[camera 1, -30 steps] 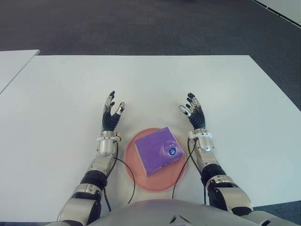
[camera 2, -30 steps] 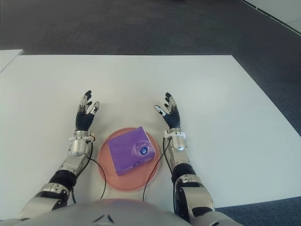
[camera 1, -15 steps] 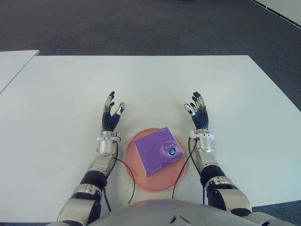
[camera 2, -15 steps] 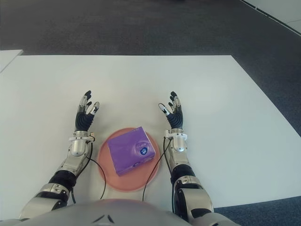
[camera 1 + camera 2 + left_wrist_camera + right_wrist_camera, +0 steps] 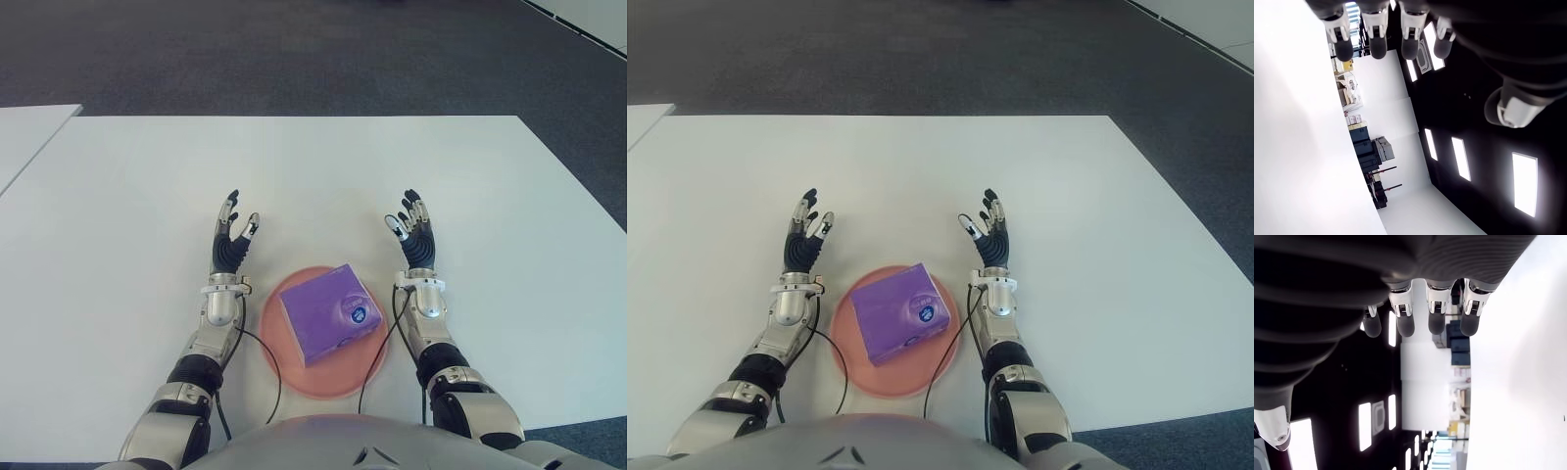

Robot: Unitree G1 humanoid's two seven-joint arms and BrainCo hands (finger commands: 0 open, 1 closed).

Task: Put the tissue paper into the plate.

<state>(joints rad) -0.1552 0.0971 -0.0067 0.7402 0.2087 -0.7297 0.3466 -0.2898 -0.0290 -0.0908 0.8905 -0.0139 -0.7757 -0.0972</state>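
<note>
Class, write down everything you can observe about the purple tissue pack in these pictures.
The purple tissue pack is a flat, roughly square packet with a soft, smooth wrapper and a round blue-and-white label near one corner. It lies flat, turned at an angle, on the round pink plate, one corner reaching over its rim, on the white table. Nothing else touches it: the left hand and right hand are open on either side, both clear of it.
</note>
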